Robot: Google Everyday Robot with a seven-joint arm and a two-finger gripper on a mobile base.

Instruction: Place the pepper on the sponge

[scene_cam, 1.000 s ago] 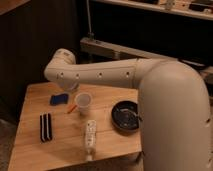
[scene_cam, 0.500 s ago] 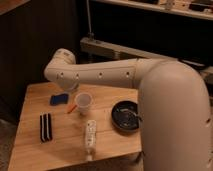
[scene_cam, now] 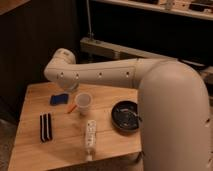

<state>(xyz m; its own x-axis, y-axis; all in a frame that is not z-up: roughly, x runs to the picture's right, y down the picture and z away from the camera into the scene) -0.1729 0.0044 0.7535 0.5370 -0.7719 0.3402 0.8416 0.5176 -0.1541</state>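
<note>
- The pepper (scene_cam: 71, 108) lay on the surface (scene_cam: 30, 107), just off the front-right corner of the sponge (scene_cam: 59, 99) and not on it. The cup (scene_cam: 83, 103) stood right beside its other end.
- The hand sat at the far end of the arm (scene_cam: 100, 75), above the back-left of the surface near the sponge, and was hidden behind the wrist. Its fingers were together, and the pepper was not in them.
- Coming down with the fingers together would likely have pushed the pepper along the wood rather than caught it.
- With the cup so close, a finger or the wrist could have clipped its rim and tipped it, or sent it against the pepper.
- The pepper was slender and tapered, so a pinch off its middle might have squirted it out sideways.
- The sponge looked small and light, so a low approach could have shoved it away.
- Released from a height or near an edge, the round pepper could have rolled off the sponge.
</note>
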